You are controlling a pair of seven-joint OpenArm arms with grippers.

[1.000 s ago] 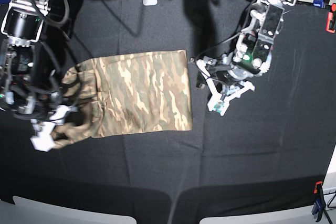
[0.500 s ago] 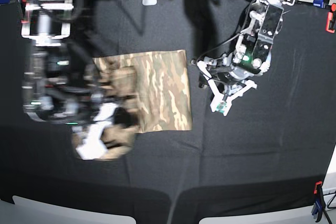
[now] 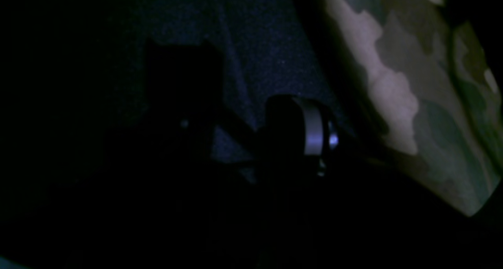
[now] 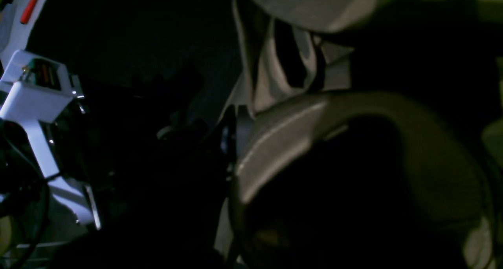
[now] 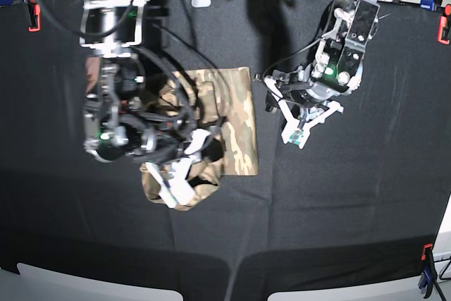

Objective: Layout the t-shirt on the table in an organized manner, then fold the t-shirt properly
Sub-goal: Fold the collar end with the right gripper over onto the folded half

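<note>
The right gripper [image 5: 182, 174] was clamped tight on a bunched edge of the t-shirt [image 5: 232, 121], its white fingers pinching a fold of the camouflage cloth; in the right wrist view a ribbed hem of the shirt curved close past the lens, with gathered fabric above it. From that grip the garment ran up and toward the middle of the table [image 5: 352, 202], part of it folded over itself, while the far portion lay flat on the black cloth with a straight edge facing the other arm. The left gripper [image 5: 299, 128] stood with its jaws partly open and nothing between them, just beside that straight edge but apart from it, over bare black cloth. The left wrist view was very dark, showing only the shirt's patterned edge at its right side. Red and blue clamps [image 5: 443, 26] sat at the table's edges.
</note>
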